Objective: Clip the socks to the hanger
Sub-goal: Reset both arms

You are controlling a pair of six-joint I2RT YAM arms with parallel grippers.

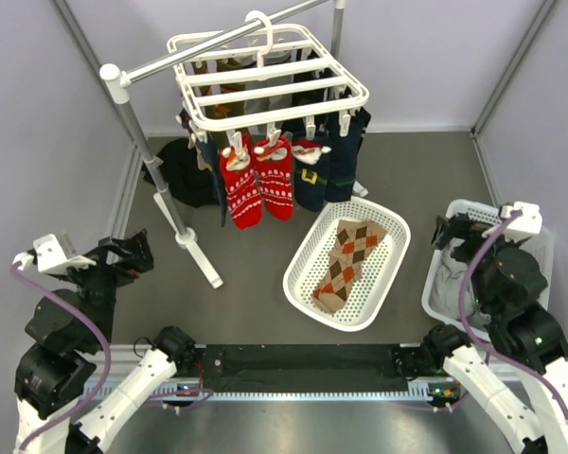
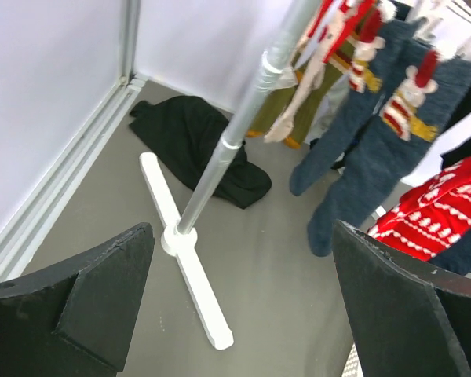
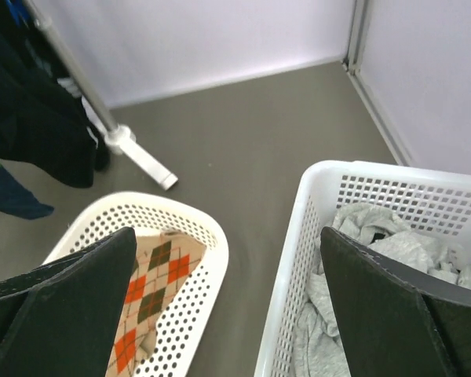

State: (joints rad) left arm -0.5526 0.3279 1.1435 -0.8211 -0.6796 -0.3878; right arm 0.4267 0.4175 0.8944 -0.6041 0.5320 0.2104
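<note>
Grey floor [image 1: 256, 274]; red socks [image 1: 257, 184] hang clipped on hanger [image 1: 270, 93]

Socks [image 1: 245, 189] hang, seemingly clipped, beneath hanger [image 1: 270, 92]; basket [image 1: 303, 253] front-right.

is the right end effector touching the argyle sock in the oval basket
Apart. The right wrist view shows the open right end effector hovering clear to the right of the tan and orange argyle sock in the oval white plastic basket.

You see hanger [image 1: 270, 80]: white barred rack, hooked on rail [image 1: 151, 63], level | red snowflake socks [image 1: 256, 184]: clipped at its near edge, dangling | navy socks [image 1: 312, 180]: clipped just beside them
</note>
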